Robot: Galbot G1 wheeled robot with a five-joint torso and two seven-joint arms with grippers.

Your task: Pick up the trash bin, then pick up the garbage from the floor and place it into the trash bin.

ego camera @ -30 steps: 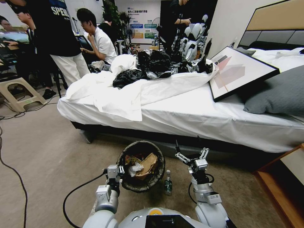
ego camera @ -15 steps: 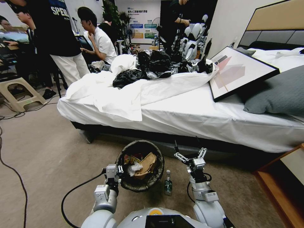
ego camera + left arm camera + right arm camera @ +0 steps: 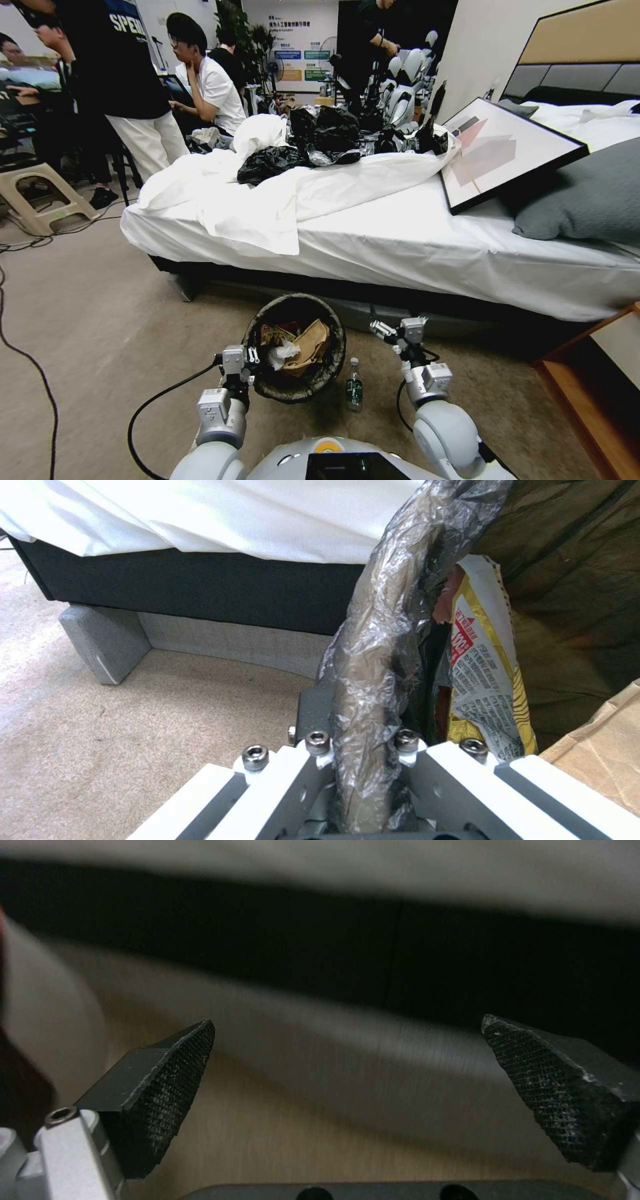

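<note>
Left wrist view has the left gripper (image 3: 363, 760) pinched tight on the bag-wrapped rim of the trash bin (image 3: 380, 645), a yellow printed wrapper (image 3: 483, 670) and brown paper bag (image 3: 600, 750) lying inside. Beside the bin a small green-labelled bottle (image 3: 354, 385) stands upright on the floor (image 3: 100, 313). Just past it the right gripper (image 3: 390, 328) hangs with fingers (image 3: 167, 1075) spread wide, empty, near the bed (image 3: 413, 247).

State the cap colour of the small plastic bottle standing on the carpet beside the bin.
White, on the small green-labelled plastic bottle; head view shows it best.
</note>
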